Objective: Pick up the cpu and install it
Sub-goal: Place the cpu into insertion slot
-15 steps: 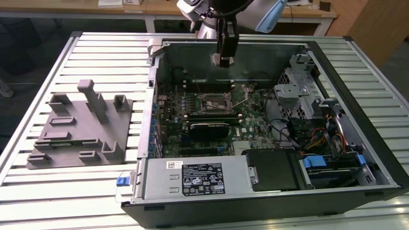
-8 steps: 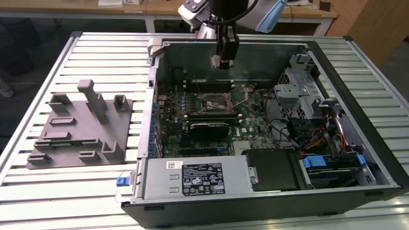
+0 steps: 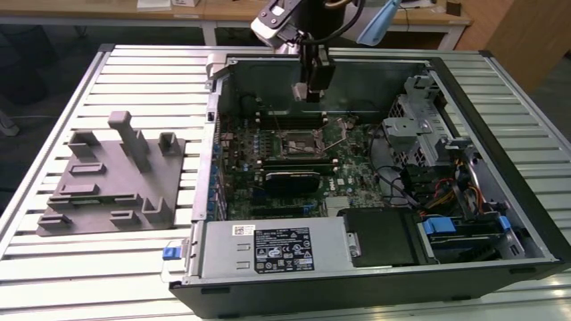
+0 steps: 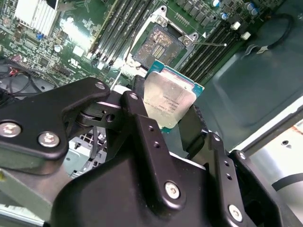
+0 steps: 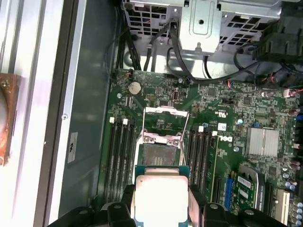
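Note:
The cpu [image 4: 169,100], a flat square chip with a pale silver top and a green rim, is clamped between my gripper's black fingers [image 4: 137,111]. My gripper [image 3: 309,90] hangs inside the open computer case, above the motherboard. In both wrist views the chip [image 5: 161,195] hovers over the open cpu socket [image 5: 158,153], apart from it and a little to one side. The socket [image 4: 158,43] has its metal frame and lever raised. Seen in the exterior view, that socket [image 3: 300,141] lies below and slightly in front of the gripper.
The computer case wall [image 3: 214,134] surrounds the board. Memory slots [image 5: 120,156] flank the socket. A metal drive cage [image 3: 418,124] and cables stand at the exterior view's right. A power supply [image 3: 267,249] sits at the front. A grey fixture with posts [image 3: 111,177] lies on the slatted table at the left.

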You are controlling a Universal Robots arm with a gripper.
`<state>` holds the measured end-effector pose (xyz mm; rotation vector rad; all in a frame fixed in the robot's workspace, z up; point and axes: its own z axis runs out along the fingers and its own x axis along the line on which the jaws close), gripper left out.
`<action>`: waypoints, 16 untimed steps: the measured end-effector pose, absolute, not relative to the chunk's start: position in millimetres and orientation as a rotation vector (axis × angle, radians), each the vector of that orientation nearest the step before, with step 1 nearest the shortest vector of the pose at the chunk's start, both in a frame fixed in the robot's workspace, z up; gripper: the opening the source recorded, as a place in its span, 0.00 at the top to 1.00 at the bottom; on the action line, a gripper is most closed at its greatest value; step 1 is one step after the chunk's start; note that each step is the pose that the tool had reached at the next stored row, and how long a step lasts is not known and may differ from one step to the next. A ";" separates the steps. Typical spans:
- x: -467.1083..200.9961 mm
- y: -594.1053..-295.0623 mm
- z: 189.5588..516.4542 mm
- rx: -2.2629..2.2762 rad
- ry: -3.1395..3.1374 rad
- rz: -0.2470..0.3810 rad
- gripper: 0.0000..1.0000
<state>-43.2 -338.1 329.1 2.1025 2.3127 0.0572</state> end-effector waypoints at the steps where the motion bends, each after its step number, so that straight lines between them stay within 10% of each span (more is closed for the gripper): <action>1: -43.1 -338.1 328.0 2.102 2.313 0.057 0.47; 16: -43.1 -338.1 313.1 2.102 2.314 0.057 0.47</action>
